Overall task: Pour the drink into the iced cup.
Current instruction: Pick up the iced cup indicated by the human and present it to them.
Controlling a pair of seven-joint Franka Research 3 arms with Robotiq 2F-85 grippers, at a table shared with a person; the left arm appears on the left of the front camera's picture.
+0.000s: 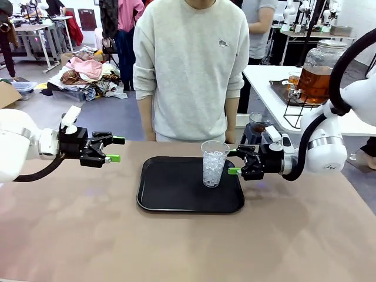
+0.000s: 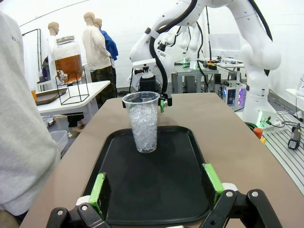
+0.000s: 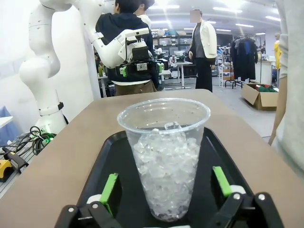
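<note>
1. Table: brown top. A person in a grey sweatshirt stands at the middle of the far edge, arms down.

2. Tray: black, flat on the table at the middle, nearer the far edge than the near edge.

3. Cup: clear plastic, upright on the tray, right of the tray's centre. Ice fills most of it. No liquid is visible in it.

4. Drink: amber-brown, inside a round glass jar with a silver lid. The jar sits on a black wire stand on a separate white table, beyond the brown table's far right corner. The drink is well apart from the cup.

5. Left gripper: above the table near its left edge, level, aimed at the tray. The jaws stand wide and hold nothing. In the left wrist view its green pads frame the tray's near side, with the cup farther ahead.

6. Right gripper: over the tray's right edge, level, aimed at the cup. The jaws stand wide and hold nothing. The fingertips are just beside the cup's right side; the front view shows a small gap. In the right wrist view the cup stands centred ahead of the spread pads.
</note>
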